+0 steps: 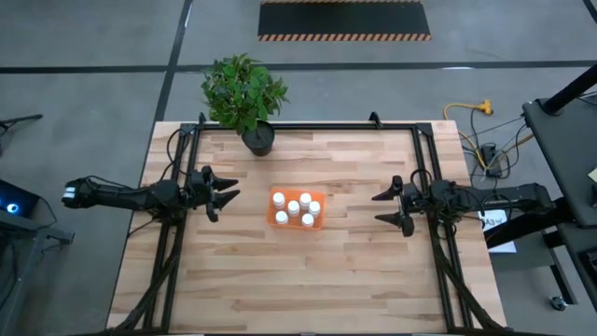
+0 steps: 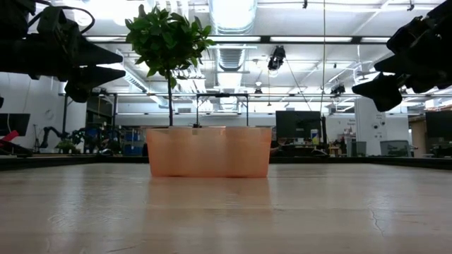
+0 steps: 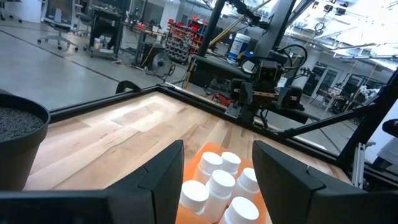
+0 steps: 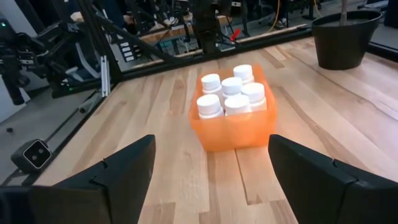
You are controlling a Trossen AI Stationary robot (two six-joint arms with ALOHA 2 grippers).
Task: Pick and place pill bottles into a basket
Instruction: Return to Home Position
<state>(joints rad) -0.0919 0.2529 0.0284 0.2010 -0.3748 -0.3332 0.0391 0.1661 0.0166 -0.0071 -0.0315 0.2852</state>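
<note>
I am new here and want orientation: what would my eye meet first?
The orange basket at the table's middle, filled with white pill bottles. The left gripper and right gripper flank it, raised, fingers open and empty. A potted plant stands at the table's edge.

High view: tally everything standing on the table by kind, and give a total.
White pill bottles: 6
Orange basket: 1
Potted plant: 1
Total: 8
</note>
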